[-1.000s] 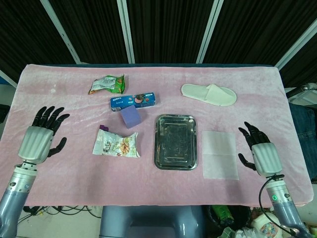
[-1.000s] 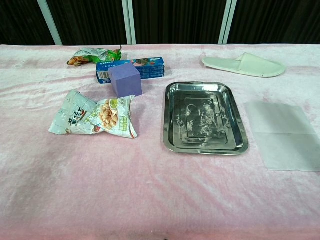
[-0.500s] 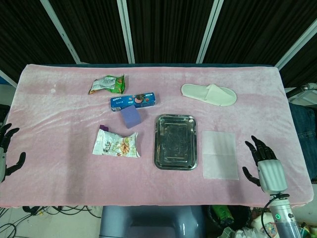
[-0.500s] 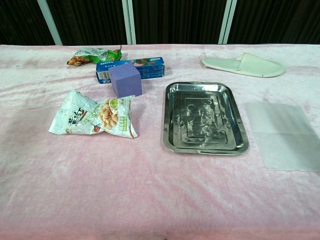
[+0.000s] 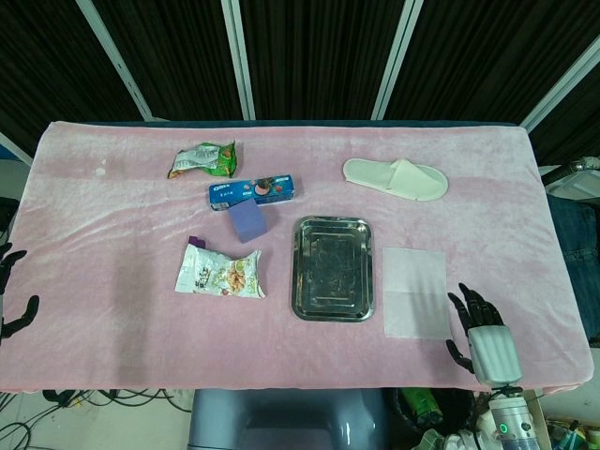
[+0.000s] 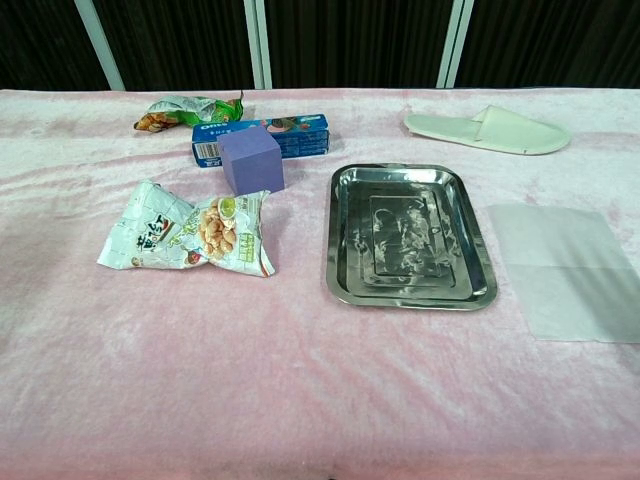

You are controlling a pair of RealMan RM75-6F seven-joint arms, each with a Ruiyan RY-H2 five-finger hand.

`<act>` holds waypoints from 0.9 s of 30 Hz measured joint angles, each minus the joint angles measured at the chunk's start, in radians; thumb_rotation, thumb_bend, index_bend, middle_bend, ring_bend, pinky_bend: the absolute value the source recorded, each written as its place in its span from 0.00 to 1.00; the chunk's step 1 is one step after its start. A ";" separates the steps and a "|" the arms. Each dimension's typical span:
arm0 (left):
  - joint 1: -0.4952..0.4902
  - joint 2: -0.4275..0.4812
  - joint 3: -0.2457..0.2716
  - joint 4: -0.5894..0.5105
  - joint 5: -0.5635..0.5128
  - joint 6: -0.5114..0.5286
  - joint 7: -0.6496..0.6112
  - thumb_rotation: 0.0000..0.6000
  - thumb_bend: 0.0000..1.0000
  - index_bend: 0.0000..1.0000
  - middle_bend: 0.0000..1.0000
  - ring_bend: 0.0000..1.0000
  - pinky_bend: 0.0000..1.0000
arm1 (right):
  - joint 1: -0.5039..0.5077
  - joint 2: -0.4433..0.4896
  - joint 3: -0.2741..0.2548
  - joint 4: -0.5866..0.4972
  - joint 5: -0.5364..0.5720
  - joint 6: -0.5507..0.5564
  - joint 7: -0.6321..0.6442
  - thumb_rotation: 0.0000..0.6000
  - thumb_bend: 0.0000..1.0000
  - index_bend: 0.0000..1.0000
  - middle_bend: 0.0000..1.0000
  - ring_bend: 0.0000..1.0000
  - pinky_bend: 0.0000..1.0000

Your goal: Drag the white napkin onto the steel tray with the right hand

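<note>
Behind the counter (image 5: 112, 281) ran a wall of dark ribbed panels (image 5: 309, 56) divided by slanting white bars, and the counter itself lay under a wrinkled pink velvety cloth (image 6: 300, 380) that covered it from edge to edge. Near the middle sat the rectangular steel tray (image 5: 332, 269), empty and reflecting light, and just to its right, apart from it, the flat white napkin (image 5: 415, 292) lay spread on the cloth with a fold crease across it. A pale cream slipper (image 5: 395, 178) rested far back on the right. Left of the tray lay a crinkled white snack bag printed with nuts (image 5: 221, 272); behind it stood a purple cube block (image 5: 247, 222) touching a long blue biscuit box (image 5: 253, 191), with a green foil snack packet (image 5: 202, 160) further back. The right hand (image 5: 480, 336) hovered at the near right edge of the counter, just beside the napkin's near corner, fingers apart and holding nothing. The left hand (image 5: 11, 300) showed only as dark fingers at the far left edge, spread and empty.
</note>
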 measured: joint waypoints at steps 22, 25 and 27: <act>0.010 -0.012 -0.016 0.013 0.017 -0.005 0.014 1.00 0.37 0.16 0.08 0.00 0.01 | 0.010 -0.176 0.023 0.244 0.026 -0.078 0.052 1.00 0.17 0.21 0.03 0.09 0.19; 0.010 -0.013 -0.017 0.013 0.016 -0.008 0.016 1.00 0.37 0.16 0.08 0.00 0.01 | 0.013 -0.187 0.030 0.259 0.033 -0.083 0.060 1.00 0.17 0.22 0.03 0.09 0.19; 0.010 -0.015 -0.018 0.013 0.017 -0.009 0.019 1.00 0.37 0.16 0.08 0.00 0.01 | 0.015 -0.191 0.032 0.268 0.036 -0.089 0.062 1.00 0.17 0.22 0.03 0.09 0.19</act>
